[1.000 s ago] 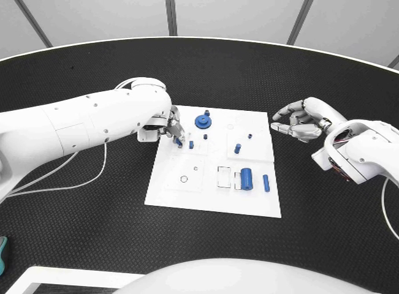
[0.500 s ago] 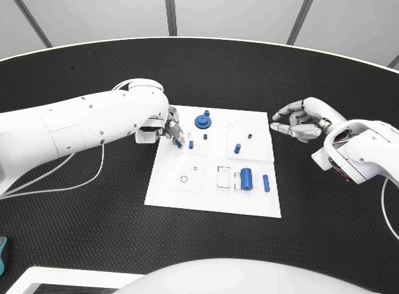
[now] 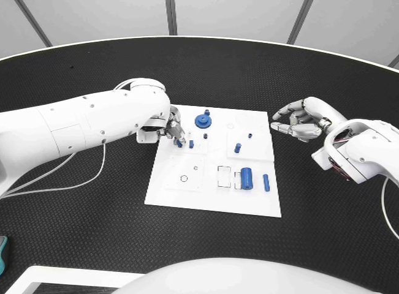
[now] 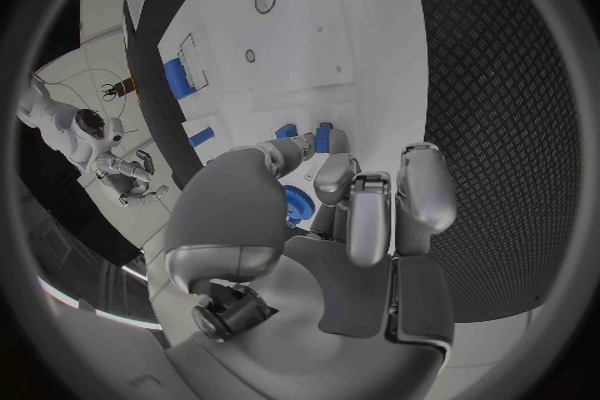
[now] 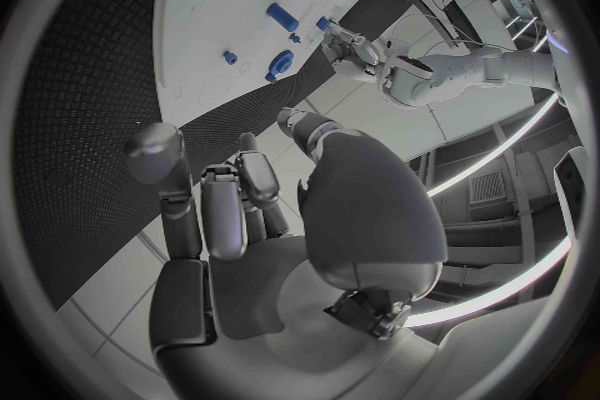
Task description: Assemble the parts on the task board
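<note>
A: Nearest on task board (image 3: 252, 205): large blue cylinder (image 3: 246, 178) and slim blue pin (image 3: 265, 182), both lying flat, long axes running near-to-far. Farther back?

B: Short blue peg (image 3: 237, 147) mid-board; blue round part (image 3: 203, 120) at far edge. Left hand (image 3: 170, 128) over board's far-left corner, fingers (image 4: 370, 212) drawn together at a small blue piece (image 3: 179, 143); firmness of pinch not readable. Beside it, an upright peg (image 3: 191, 144).

A: Right hand (image 3: 298, 122)?

B: Off the board over the worktop (image 3: 93, 226), fingers curled, empty. Left hand clearly nearer.
</note>
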`<state>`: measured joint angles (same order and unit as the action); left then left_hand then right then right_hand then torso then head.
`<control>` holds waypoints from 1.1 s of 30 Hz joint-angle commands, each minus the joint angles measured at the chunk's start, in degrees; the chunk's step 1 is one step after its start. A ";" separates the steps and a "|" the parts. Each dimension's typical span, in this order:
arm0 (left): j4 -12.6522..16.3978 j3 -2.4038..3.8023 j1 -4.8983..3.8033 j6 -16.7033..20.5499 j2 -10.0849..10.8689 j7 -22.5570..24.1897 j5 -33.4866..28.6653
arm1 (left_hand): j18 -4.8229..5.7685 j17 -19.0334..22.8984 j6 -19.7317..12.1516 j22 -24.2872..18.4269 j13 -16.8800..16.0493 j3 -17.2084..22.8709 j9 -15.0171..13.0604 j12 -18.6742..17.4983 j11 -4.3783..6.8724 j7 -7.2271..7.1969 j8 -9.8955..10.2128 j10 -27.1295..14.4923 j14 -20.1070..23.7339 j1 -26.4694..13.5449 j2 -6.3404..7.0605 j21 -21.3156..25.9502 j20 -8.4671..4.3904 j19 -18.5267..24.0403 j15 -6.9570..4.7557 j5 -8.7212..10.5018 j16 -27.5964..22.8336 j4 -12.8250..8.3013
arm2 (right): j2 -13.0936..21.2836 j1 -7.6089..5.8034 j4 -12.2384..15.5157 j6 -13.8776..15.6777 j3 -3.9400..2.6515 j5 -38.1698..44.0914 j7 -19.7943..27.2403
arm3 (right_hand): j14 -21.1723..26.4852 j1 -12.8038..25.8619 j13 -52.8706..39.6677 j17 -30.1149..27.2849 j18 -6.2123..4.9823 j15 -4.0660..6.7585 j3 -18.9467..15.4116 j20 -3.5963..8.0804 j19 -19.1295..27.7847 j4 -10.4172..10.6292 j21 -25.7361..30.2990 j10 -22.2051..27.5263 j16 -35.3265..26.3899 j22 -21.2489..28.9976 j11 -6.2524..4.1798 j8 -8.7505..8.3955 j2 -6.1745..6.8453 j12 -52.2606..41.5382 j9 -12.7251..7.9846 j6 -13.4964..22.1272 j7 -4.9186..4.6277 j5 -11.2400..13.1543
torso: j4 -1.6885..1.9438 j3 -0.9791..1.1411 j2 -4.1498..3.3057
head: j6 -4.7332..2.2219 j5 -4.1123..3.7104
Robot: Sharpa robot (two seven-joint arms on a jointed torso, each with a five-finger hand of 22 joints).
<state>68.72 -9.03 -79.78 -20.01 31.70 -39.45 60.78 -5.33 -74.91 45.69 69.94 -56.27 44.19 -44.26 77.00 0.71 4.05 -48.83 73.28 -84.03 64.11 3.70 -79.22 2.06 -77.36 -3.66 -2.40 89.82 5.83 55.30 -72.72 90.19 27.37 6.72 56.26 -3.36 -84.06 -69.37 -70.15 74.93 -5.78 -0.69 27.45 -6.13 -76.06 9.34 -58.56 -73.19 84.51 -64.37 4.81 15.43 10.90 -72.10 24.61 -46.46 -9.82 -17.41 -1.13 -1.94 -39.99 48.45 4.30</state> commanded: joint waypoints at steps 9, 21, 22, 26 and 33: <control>0.14 0.00 0.00 -0.52 0.20 -0.24 0.02 | 0.82 -15.09 0.81 0.00 0.14 0.96 -0.04 -0.27 0.42 -1.20 -0.07 0.09 -5.97 0.80 -0.16 -0.11 -0.18 -0.08 -0.57 -0.39 0.18 -1.19 | -0.04 0.00 -0.05 -0.01 0.00 0.00 -0.01 | -3.43 -0.03 -0.01 4.96 -0.94 0.53 -0.07 0.16 -0.30 0.27 0.16 -0.14 -0.37 0.03 -0.14 0.18 0.06 -0.16 -0.09 0.45 0.11 -0.21 | 0.01 -0.02 0.01 | 0.05 0.06; -0.19 0.00 0.00 -0.16 -0.17 -0.13 0.03 | 0.82 -15.09 0.82 0.00 0.27 1.06 -0.06 -0.34 0.43 -1.21 -0.06 0.04 -5.97 0.91 -0.12 -0.10 -0.19 -0.08 -0.58 -0.40 0.18 -1.33 | -0.15 0.00 -0.11 -0.04 0.01 0.00 0.04 | -3.43 -0.03 -0.01 4.96 -0.94 0.53 -0.07 0.16 -0.30 0.27 0.16 -0.14 -0.37 0.03 -0.14 0.18 0.06 -0.16 -0.09 0.45 0.11 -0.21 | -0.04 0.00 0.00 | 0.11 0.08; -0.27 0.00 0.00 -0.15 -0.25 -0.11 0.03 | 0.82 -15.09 0.82 0.00 0.27 1.06 -0.06 -0.34 0.43 -1.21 -0.06 0.04 -5.97 0.91 -0.12 -0.10 -0.19 -0.08 -0.58 -0.40 0.18 -1.33 | -0.14 0.01 -0.11 -0.04 0.01 0.00 0.05 | -3.43 -0.03 -0.01 4.96 -0.94 0.53 -0.07 0.16 -0.30 0.27 0.16 -0.14 -0.37 0.03 -0.14 0.18 0.06 -0.16 -0.09 0.45 0.11 -0.21 | -0.03 0.01 0.00 | 0.13 0.07; -0.53 0.00 0.00 -0.24 -0.52 -0.04 0.03 | 0.82 -15.09 0.82 0.00 0.27 1.06 -0.06 -0.34 0.43 -1.21 -0.06 0.04 -5.97 0.91 -0.12 -0.10 -0.19 -0.08 -0.58 -0.40 0.18 -1.33 | -0.13 0.01 -0.09 -0.05 0.01 0.00 0.05 | -3.43 -0.03 -0.01 4.96 -0.94 0.53 -0.07 0.16 -0.30 0.27 0.16 -0.14 -0.37 0.03 -0.14 0.18 0.06 -0.16 -0.09 0.45 0.11 -0.21 | -0.02 0.05 -0.01 | 0.11 0.04; -0.78 0.00 0.00 -0.67 -0.80 -0.03 0.03 | 0.82 -15.09 0.82 0.00 0.27 1.06 -0.06 -0.34 0.43 -1.21 -0.06 0.04 -5.97 0.91 -0.12 -0.10 -0.19 -0.08 -0.58 -0.40 0.18 -1.33 | -0.09 0.01 -0.09 -0.08 0.01 0.00 0.05 | -3.43 -0.03 -0.01 4.96 -0.94 0.53 -0.07 0.16 -0.30 0.27 0.16 -0.14 -0.37 0.03 -0.14 0.18 0.06 -0.16 -0.09 0.45 0.11 -0.21 | -0.05 0.01 0.04 | 0.24 -0.01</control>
<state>67.96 -9.03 -79.78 -20.65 30.91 -39.46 60.81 -5.33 -74.91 45.72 69.94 -56.06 44.18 -44.30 77.00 0.93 4.05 -48.58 73.32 -83.82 64.13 3.69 -79.22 2.06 -77.36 -3.87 -2.56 89.82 5.83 55.21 -72.71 90.10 27.30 6.72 56.26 -3.30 -84.06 -69.37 -70.15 74.92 -5.78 -0.69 27.45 -6.13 -76.06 9.34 -58.56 -73.19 84.51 -64.37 4.81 15.43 10.90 -72.10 24.61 -46.46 -9.82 -17.41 -1.17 -1.91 -39.98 48.66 4.31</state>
